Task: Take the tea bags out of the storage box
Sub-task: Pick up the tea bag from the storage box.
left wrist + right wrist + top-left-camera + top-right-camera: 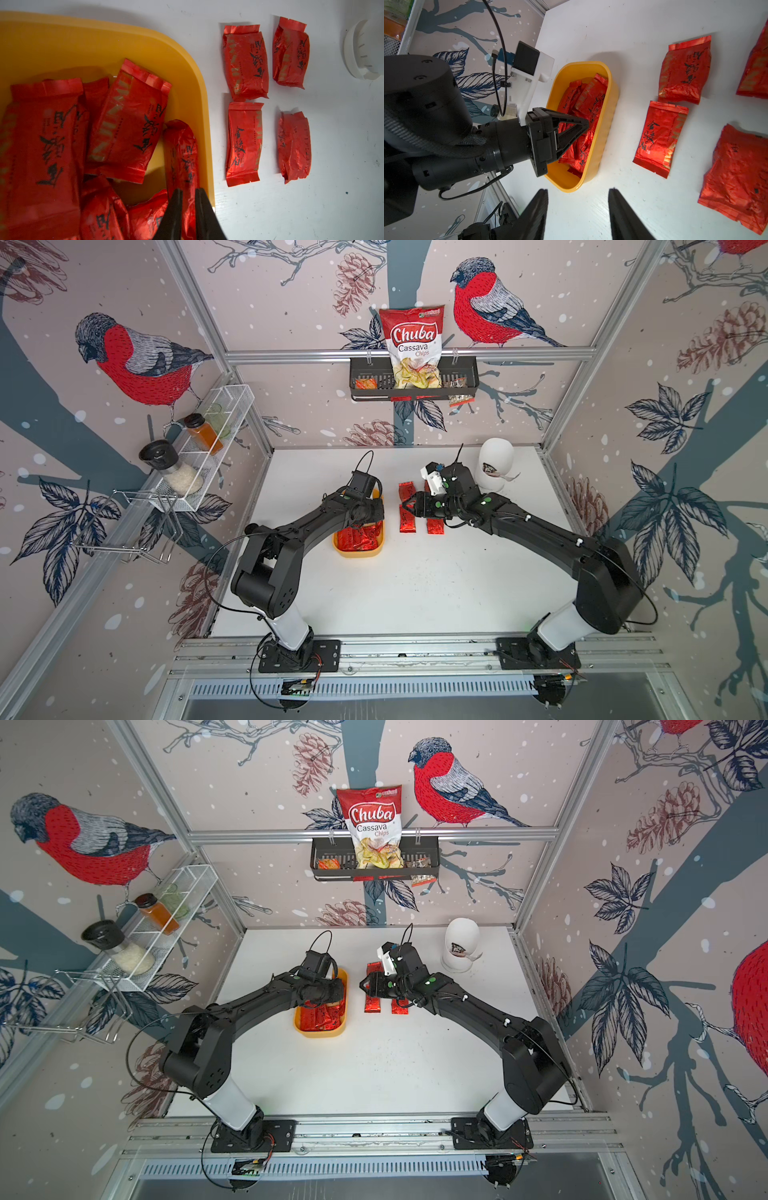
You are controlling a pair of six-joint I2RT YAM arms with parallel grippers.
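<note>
1. Reaching down into the storage box [359, 554] [320, 1034], the left gripper [368, 519] [328, 999] is hiding its own fingertips in both top views, so its grip cannot be told from here. The box is sitting on the white table [415, 593], left of centre, with the tea bags in the box [357, 540] crowding its near end. The right gripper [405, 506] [363, 984] is hanging over the tea bags on the table [405, 521] [372, 1005], which are lying just to the right of the box and apart from it. A white container [494, 464] is standing behind the right arm.

2. In the left wrist view, the left gripper [188, 190] is open narrowly: its fingers [172, 216] are slightly apart over an edge-on tea bag [182, 153] that is leaning against the storage box's [199, 87] inner wall. The other tea bags in the box [128, 122] are overlapping one another. Four tea bags on the table [245, 62] are lying in two pairs, none touching the box.

3. In the right wrist view, the right gripper [578, 189] is spreading its fingers wide, holding nothing. The left gripper's [586, 124] tips are slightly apart at the sachets inside the box [609, 124]. The tea bags on the table [660, 139] are lying flat beside it.
</note>
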